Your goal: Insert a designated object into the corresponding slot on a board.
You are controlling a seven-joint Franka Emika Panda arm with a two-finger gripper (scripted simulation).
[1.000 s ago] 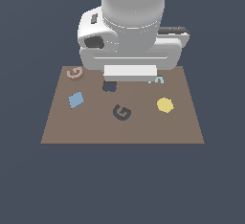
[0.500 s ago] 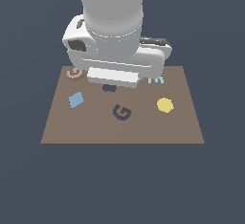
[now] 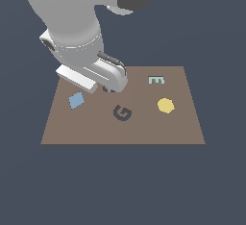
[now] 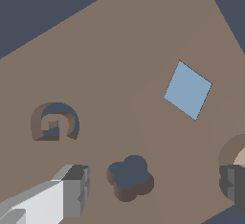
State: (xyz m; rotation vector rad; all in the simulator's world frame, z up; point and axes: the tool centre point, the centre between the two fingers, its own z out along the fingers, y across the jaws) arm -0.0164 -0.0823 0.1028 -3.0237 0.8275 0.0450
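The brown board (image 3: 182, 128) lies flat under my arm. The dark navy G-shaped slot (image 3: 122, 112) sits near the board's middle and also shows in the wrist view as the slot (image 4: 55, 122). Only a sliver of the tan-pink G piece (image 4: 241, 158) shows, at the edge of the wrist view beside one finger (image 4: 233, 182). In the exterior view the arm hides this piece. My gripper (image 4: 154, 185) is open above the board, its other finger (image 4: 72, 192) far from the first, with nothing between them.
A dark rounded blob cutout (image 4: 130, 177) lies between the fingers' positions on the board. A blue diamond (image 3: 76, 100) sits toward the exterior view's left. A yellow hexagon-like piece (image 3: 166, 105) and a pale teal E piece (image 3: 156, 80) sit toward its right.
The arm has swung toward the exterior view's left and come lower. Its hand now covers the tan G piece at the board's far left corner, and the E piece is uncovered.
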